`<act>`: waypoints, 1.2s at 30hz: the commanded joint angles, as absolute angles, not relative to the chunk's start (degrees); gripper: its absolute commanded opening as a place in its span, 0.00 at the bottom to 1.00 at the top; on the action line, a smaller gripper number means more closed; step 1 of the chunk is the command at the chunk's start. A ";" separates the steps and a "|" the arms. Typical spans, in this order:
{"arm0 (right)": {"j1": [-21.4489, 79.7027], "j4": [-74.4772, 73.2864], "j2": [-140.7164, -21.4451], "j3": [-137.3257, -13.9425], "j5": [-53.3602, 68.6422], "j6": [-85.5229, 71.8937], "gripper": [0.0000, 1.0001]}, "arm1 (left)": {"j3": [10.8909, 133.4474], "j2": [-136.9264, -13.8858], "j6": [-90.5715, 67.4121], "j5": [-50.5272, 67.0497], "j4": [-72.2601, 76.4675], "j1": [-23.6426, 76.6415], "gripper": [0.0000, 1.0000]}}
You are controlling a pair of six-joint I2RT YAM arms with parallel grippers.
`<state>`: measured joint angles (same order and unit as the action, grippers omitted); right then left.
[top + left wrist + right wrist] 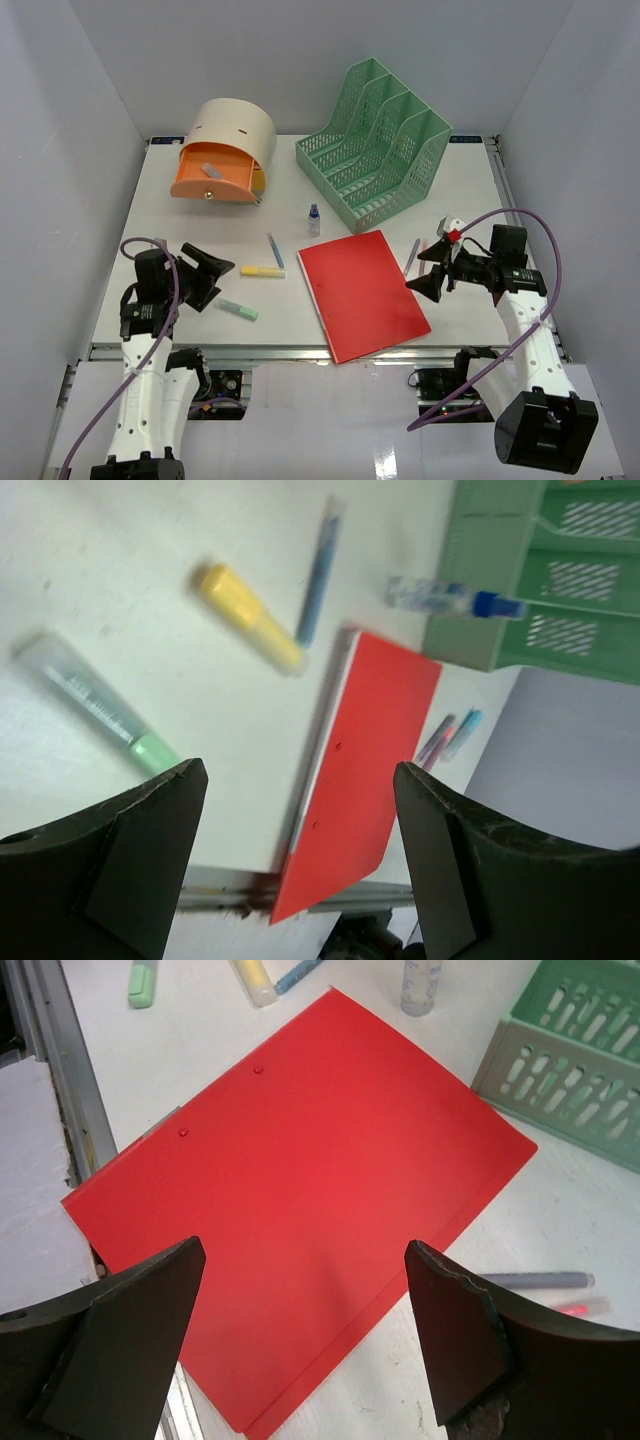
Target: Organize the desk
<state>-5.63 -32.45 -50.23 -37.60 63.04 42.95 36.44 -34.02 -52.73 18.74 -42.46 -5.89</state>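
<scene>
The left jaws are wide open and hold nothing. They hang over the bench (200, 215) near its front left corner. Close to them lie a green marker (238, 310) and a yellow marker (262, 271), with a blue pen (275, 250) just beside the yellow one.

The right jaws are wide open and empty too, near the right edge. Two thin pens (412, 257) lie side by side close to them. A red folder (363, 293) lies flat at the middle of the front edge, and one corner sticks out over it.

A small bottle (314, 220) stands near the middle. A green rack (378, 150) sits toward the back right corner. A beige drawer box (230, 150) sits toward the back left corner, with its orange drawer pulled out.
</scene>
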 commanded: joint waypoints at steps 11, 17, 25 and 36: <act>-1.09 -21.51 -61.95 -43.52 9.60 20.35 0.86 | 29.05 -27.43 -52.12 24.57 -44.84 -5.71 0.88; -0.46 -12.41 -74.08 -44.12 -7.75 6.72 0.86 | 28.19 -24.50 -53.31 22.17 -46.89 -5.60 0.88; -0.51 -8.23 -84.39 -51.01 -10.45 0.59 0.76 | 30.66 -23.08 -51.07 18.66 -48.89 -4.27 0.88; -0.49 -10.40 -96.13 -57.31 -5.16 -5.96 0.72 | 30.29 -21.50 -50.78 18.31 -50.30 -3.99 0.89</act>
